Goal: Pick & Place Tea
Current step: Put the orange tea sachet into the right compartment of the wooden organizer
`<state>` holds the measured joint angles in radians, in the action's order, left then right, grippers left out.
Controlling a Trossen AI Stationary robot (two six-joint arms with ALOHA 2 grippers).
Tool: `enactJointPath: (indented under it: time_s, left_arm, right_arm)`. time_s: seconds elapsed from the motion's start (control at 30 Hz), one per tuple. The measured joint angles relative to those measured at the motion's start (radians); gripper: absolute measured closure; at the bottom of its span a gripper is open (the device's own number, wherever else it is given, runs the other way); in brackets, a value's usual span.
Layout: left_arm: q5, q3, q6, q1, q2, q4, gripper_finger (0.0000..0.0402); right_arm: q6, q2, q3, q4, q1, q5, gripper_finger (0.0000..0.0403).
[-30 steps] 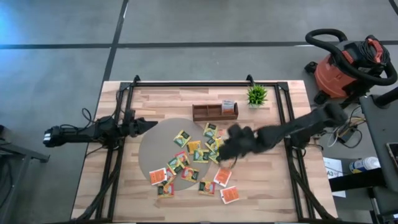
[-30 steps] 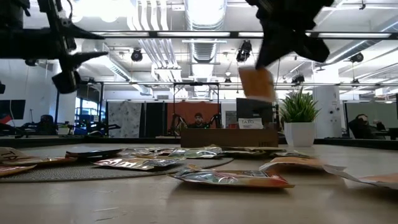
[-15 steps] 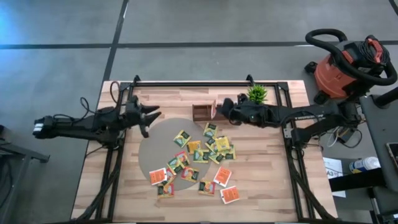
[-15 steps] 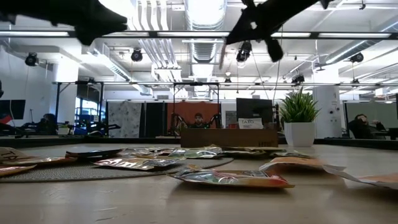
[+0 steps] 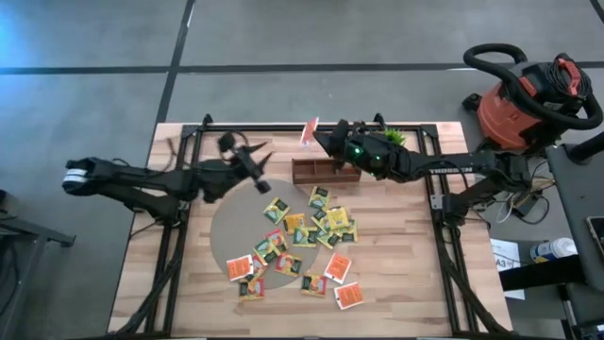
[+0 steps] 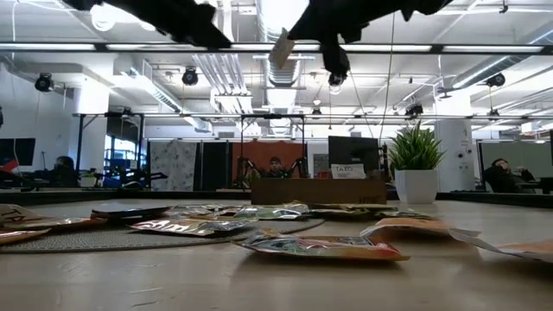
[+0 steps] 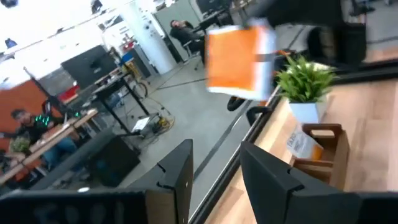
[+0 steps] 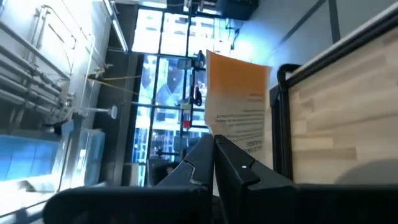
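Observation:
My right gripper (image 5: 319,137) is raised high over the left end of the brown wooden tray (image 5: 326,172), shut on one orange-red tea sachet (image 5: 309,131). The low view shows that sachet (image 6: 280,47) far above the table. My left gripper (image 5: 262,159) is open and empty, also raised, just left of the tray; its wrist view looks at the held sachet (image 7: 237,57). Several other sachets (image 5: 304,232), yellow, green and orange-red, lie flat on the round grey mat (image 5: 231,222) and on the wood beside it. My right gripper pinches the orange-red sachet between its two fingers (image 8: 233,163) at one edge (image 8: 231,143). The fingers come roughly level from the table's right. The sachet sticks out past the fingertips toward the left, lifted clear of everything and a little tilted.
A small green potted plant (image 5: 389,142) stands right of the tray near the far edge. Black frame rails (image 5: 179,227) run along both table sides and the far edge. A red shop vacuum (image 5: 528,94) stands off the table's right. Bare wood lies near the near edge.
My right gripper has carried the orange-red sachet up from the pile and toward the far edge, ending high over the tray's left end. My left gripper has risen and moved right and toward the far edge, nearing the tray. The sachets on the table have stayed put.

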<state>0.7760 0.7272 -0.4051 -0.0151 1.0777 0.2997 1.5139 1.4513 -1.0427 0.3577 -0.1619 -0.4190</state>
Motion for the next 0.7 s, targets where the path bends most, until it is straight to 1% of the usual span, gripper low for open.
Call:
enactJointPath:
  time_s: [0.1, 0.2, 0.47, 0.7]
  left_arm:
    - [0.005, 0.017, -0.083, 0.0, 0.061, 0.138, 0.0273]
    - [0.011, 0.035, -0.146, 0.0, 0.107, 0.202, 0.0273]
    - [-0.001, 0.11, -0.169, 0.014, 0.191, 0.226, 0.0273]
    - [-0.009, 0.193, -0.174, 0.038, 0.255, 0.262, 0.0273]
  right_arm:
    - [-0.002, 0.027, -0.04, -0.003, -0.002, 0.0, 0.0394]
    - [-0.016, 0.043, -0.08, 0.001, -0.008, 0.001, 0.0394]
    - [-0.08, 0.041, -0.145, -0.006, -0.029, -0.002, 0.0394]
    - [-0.077, 0.066, -0.165, -0.015, -0.025, 0.006, 0.0394]
